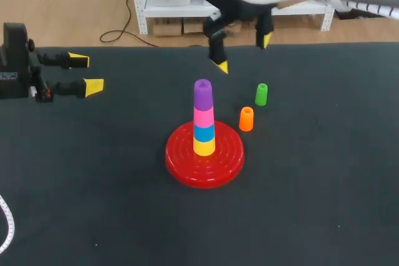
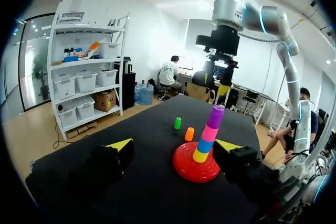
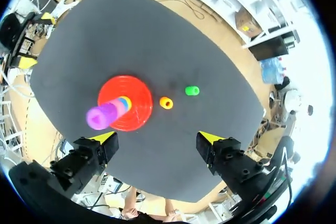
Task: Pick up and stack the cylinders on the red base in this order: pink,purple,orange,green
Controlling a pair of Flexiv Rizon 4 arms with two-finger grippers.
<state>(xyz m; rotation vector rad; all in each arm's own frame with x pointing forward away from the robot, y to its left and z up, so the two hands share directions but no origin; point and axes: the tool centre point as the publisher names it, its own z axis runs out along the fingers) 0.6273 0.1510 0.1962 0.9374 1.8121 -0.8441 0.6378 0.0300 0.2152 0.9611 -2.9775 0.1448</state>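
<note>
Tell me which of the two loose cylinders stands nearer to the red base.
The orange cylinder. It stands just off the rim of the red base, while the green cylinder stands farther out, beyond the orange one.

No words, numbers or signs can be read in any of the three views. A pale patch [image 1: 7, 76] on the black body behind the left hand [image 1: 86, 73], at the left edge of the head view, is too small to make out.
</note>
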